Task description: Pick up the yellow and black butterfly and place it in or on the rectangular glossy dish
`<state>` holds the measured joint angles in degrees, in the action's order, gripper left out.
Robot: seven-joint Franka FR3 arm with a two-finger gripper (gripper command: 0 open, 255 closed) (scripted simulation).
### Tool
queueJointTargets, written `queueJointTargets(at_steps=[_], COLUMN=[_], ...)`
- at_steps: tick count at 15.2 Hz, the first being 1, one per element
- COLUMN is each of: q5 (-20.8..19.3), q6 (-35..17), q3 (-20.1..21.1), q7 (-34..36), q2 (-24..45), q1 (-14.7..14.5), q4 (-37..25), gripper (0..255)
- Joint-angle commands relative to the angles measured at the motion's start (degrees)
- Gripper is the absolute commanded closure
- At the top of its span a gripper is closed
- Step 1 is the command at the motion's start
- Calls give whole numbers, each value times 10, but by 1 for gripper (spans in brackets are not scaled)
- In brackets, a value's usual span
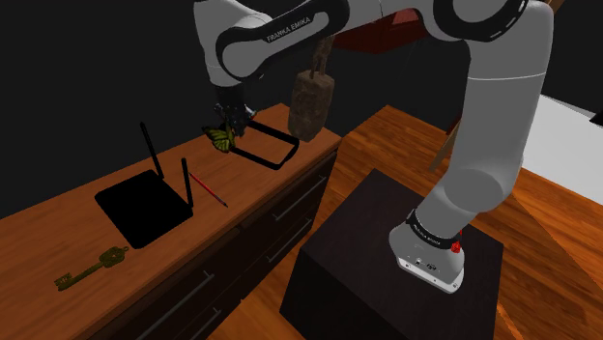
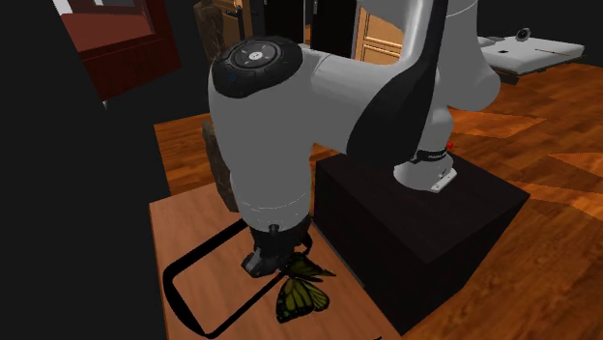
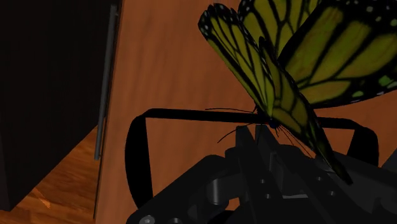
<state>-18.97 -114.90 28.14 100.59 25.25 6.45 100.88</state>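
The yellow and black butterfly (image 1: 220, 138) hangs above the wooden dresser top, with my gripper (image 1: 230, 118) shut on its body. Its wings (image 3: 286, 70) spread out past the fingertips (image 3: 264, 137). The rectangular dish (image 1: 275, 133) lies flat on the dresser as a black rim with wood colour showing inside. In the shoulder view the butterfly is over the dish's left corner. In the second exterior view the butterfly (image 2: 301, 293) sits under the gripper (image 2: 275, 256), beside the dish's rim (image 2: 172, 285). In the wrist view the dish's rim (image 3: 137, 159) lies directly beyond the gripper.
On the dresser (image 1: 58, 227) lie a black flat box with two upright antennas (image 1: 145, 208), a red pen (image 1: 208, 188) and a brass key (image 1: 92, 269). A brown textured block (image 1: 311, 101) stands behind the dish. The dark stand (image 1: 387, 261) is beside the drawers.
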Motion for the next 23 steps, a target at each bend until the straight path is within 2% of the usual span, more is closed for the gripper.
queueJointTargets(at_steps=[1, 11, 23], q5=[2, -2, -31], q6=[-6, -27, -92], q3=[-6, -44, -59], q7=[-24, -141, -117], q2=[-7, -5, 47], q1=[19, 105, 95], q4=[9, 8, 27], gripper=[255, 255, 255])
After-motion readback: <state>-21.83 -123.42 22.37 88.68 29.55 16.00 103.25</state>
